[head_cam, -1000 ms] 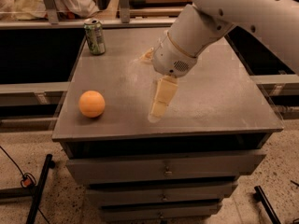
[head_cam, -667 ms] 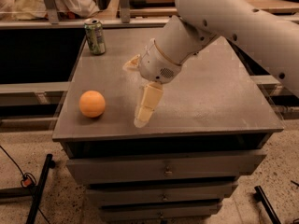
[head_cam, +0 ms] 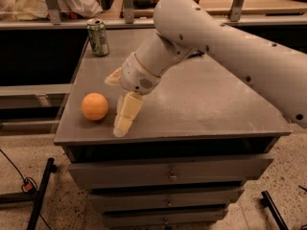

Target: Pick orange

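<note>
Pincer (head_cam: 116, 104) low at desk (head_cam: 216, 104) front edge, splayed wide, gripping nothing. Orange (head_cam: 94, 106) just beside it, apart, near front-left corner. Can (head_cam: 98, 37) at back-left corner.

The orange (head_cam: 94, 106) is plain orange; the cream hand (head_cam: 116, 104) hangs just beside it over the grey tabletop (head_cam: 206, 104); the can (head_cam: 98, 37) is green-and-white.

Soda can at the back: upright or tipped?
Upright: the soda can stands on its base, top up. The gripper hangs beside the orange.
</note>
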Controlling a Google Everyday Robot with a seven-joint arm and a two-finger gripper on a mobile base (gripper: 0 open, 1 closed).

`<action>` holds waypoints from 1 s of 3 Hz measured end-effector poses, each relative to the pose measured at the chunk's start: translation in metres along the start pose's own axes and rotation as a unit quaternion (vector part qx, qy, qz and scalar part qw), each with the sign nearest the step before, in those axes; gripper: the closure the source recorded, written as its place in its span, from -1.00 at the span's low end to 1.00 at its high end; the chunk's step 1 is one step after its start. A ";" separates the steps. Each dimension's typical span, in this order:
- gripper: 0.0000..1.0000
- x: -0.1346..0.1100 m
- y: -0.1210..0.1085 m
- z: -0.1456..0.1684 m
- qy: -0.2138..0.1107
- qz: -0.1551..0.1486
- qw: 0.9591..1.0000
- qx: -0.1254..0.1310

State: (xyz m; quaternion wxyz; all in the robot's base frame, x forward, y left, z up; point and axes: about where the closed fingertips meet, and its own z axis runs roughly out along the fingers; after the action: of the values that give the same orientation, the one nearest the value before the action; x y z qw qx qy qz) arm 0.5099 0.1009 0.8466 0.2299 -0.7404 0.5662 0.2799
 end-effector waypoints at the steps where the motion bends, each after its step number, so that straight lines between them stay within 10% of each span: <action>1: -1.00 -0.019 -0.002 0.016 -0.032 0.009 0.999 -0.029; 3: -0.63 -0.042 -0.002 0.032 -0.103 0.008 0.993 -0.056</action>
State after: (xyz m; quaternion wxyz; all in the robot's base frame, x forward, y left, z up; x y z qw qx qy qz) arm 0.4986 0.1521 0.8512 0.2431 -0.7147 0.5289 0.3877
